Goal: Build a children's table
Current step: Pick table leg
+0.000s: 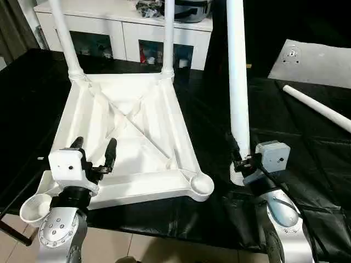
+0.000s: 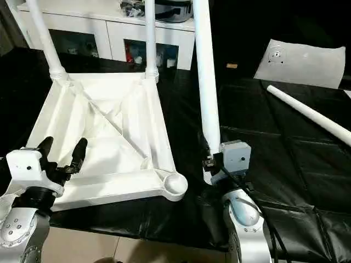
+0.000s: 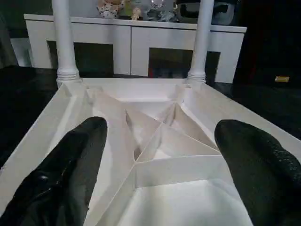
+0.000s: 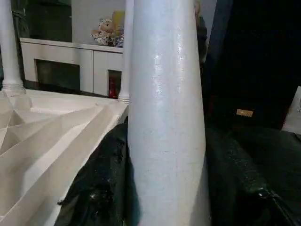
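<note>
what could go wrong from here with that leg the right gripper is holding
1. The right gripper grips the upright leg only near its base, off to the side of the tabletop; the long tube could tip or twist.
2. The open left gripper hovers over the tabletop without holding it, so pushing the leg into the near right socket might slide it.

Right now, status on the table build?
Left hand open over tabletop. Right hand shut on upright leg. Two legs fitted; fourth leg lies loose.
</note>
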